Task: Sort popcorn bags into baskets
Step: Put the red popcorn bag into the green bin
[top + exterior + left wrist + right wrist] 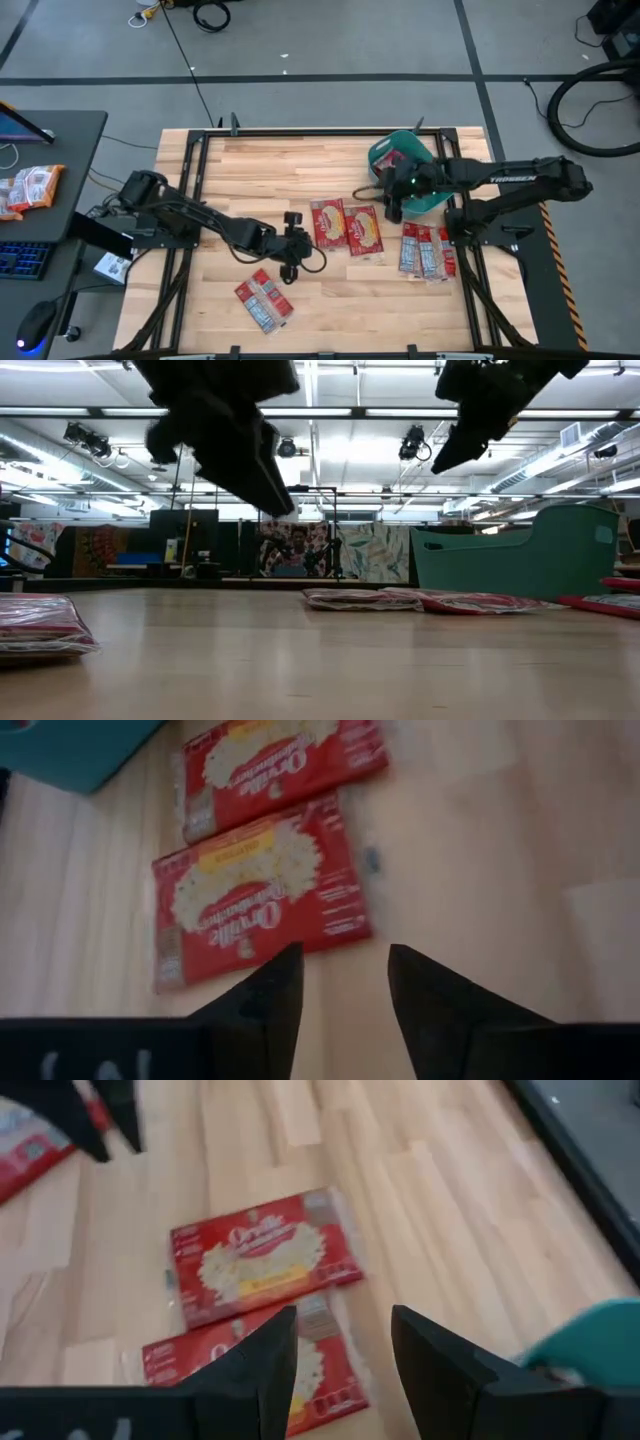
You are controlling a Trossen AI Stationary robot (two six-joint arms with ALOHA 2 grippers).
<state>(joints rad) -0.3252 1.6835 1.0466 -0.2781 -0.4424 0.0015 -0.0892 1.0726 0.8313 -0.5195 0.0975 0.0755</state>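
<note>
- Teal-green rectangular plastic basket (410, 172) sits at the far right of the wooden counter (260, 170); its contents are hard to judge.
- Flat red popcorn bags (345, 227) mostly lie unsorted mid-counter.
- Left end effector (303, 257) hovers beside them, open and empty.
- Right end effector (382, 195), by the basket, also open and empty.

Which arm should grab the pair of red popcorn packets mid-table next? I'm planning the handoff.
Probably left. The left gripper, open and empty, hovers beside the two red flat popcorn packets. The right gripper, also open, hangs near the teal plastic basket.
</note>
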